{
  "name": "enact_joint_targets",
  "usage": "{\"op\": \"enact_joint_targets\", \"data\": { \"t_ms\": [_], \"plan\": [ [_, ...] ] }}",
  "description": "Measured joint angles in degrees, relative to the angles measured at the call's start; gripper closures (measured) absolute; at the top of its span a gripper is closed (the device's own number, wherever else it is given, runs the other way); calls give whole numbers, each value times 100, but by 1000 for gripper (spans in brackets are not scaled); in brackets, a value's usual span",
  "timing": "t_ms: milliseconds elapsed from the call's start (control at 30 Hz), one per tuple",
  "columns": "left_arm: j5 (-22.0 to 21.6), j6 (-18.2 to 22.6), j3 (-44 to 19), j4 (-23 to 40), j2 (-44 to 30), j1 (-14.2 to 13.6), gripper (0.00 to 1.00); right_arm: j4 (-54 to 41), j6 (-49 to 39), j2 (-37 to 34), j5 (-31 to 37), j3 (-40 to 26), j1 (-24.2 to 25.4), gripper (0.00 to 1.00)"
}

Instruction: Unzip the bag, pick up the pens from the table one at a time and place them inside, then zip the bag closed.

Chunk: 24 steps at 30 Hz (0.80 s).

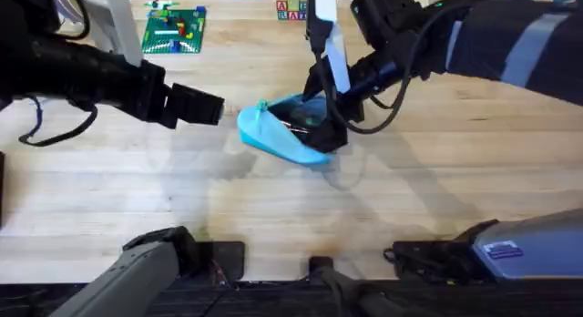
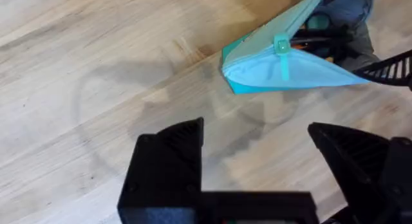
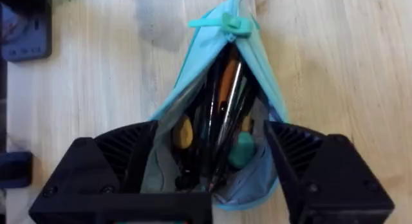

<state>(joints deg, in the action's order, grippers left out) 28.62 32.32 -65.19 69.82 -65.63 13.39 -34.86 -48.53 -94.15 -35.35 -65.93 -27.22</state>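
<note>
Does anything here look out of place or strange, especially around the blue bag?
The bag gapes open with the pens inside. The right gripper straddles its open mouth, with the bag still resting on the table. Nothing looks spilled or damaged.

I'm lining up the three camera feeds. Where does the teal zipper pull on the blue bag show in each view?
Overhead: the zipper pull sits at the bag's left tip, facing the left hand.
Left wrist: it shows upper right of centre, on the bag's ridge beyond the open fingers.
Right wrist: it shows at top centre, at the far end of the open bag.
Shared landmark: the bag's pointed closed end.
</note>
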Motion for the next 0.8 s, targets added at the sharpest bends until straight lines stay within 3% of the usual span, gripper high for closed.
{"op": "enact_joint_targets", "data": {
  "t_ms": [333,800],
  "plan": [
    [0,-2,0,-24,0,0,4,8,958,249,185,0,0,5],
    [0,-2,0,-132,0,0,4,-28,2972,1423,1550,0,1,4]
  ]
}}
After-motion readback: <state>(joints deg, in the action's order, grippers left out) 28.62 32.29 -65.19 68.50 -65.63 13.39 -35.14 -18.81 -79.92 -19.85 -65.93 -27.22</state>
